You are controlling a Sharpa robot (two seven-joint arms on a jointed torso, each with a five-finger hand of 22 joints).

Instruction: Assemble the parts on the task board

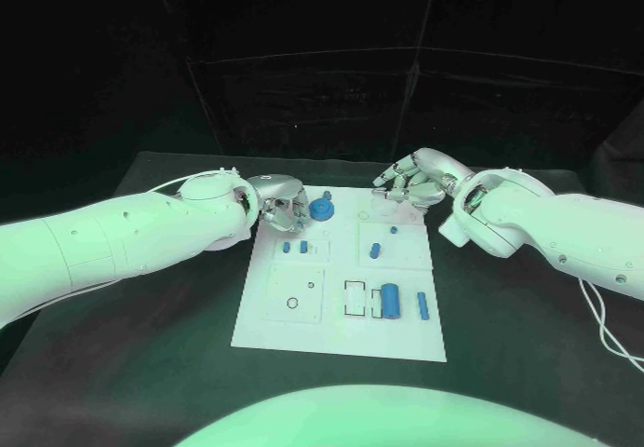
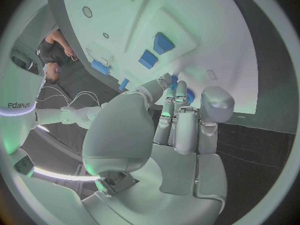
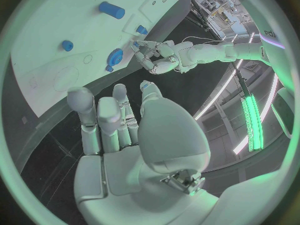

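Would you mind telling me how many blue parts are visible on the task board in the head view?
7: a round part by the left hand, a speck near the far right, two small ones, one mid-right, a large cylinder and a slim piece nearest. The hands may hide others.

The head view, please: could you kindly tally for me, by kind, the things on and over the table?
Blue parts: 7 that I can make out, one of them a round piece at the left hand's fingertips
White task board: 1
Silver hands: 2, the left hand and the right hand
Total: 10
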